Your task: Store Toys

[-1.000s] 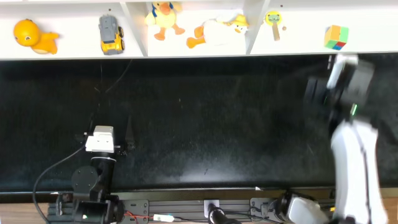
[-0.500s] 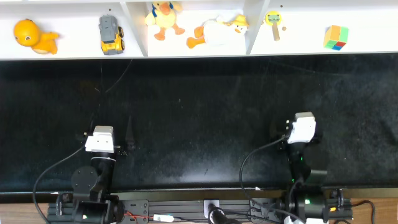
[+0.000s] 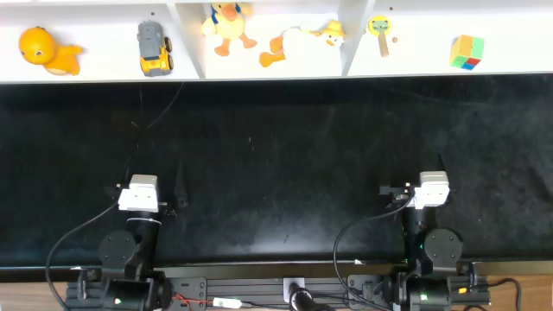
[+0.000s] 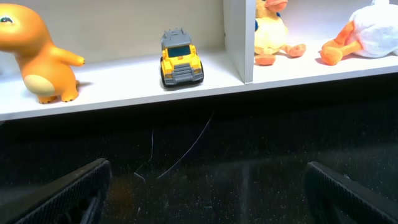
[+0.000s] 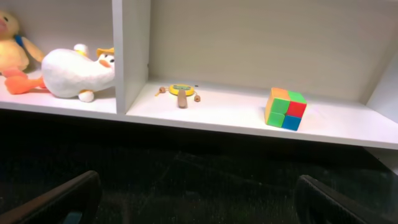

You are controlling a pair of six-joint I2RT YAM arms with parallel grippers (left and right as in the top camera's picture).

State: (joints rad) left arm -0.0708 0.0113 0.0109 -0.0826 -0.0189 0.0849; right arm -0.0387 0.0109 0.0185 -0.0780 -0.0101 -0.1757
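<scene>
Several toys stand in the white shelf [image 3: 276, 69] along the table's far edge: an orange figure [image 3: 47, 49], a yellow truck [image 3: 154, 47], a yellow plush duck [image 3: 228, 24], a white plush duck [image 3: 298, 43], a small rattle [image 3: 380, 31] and a colour cube [image 3: 467, 52]. My left gripper [image 4: 208, 199] is folded back near its base [image 3: 140, 192], open and empty, facing the truck [image 4: 180, 57]. My right gripper [image 5: 196, 202] is held well above the table near its base [image 3: 430, 188], also open and empty, with the cube [image 5: 285, 108] and rattle [image 5: 181, 93] far ahead of it.
A black mat [image 3: 276, 164] covers the table between the arms and the shelf. White dividers [image 5: 129, 56] split the shelf into compartments. Cables [image 3: 78, 233] trail beside both arm bases at the near edge.
The right arm has pulled back from the shelf's right end, by the cube, down to its base. The left arm has stayed put.
</scene>
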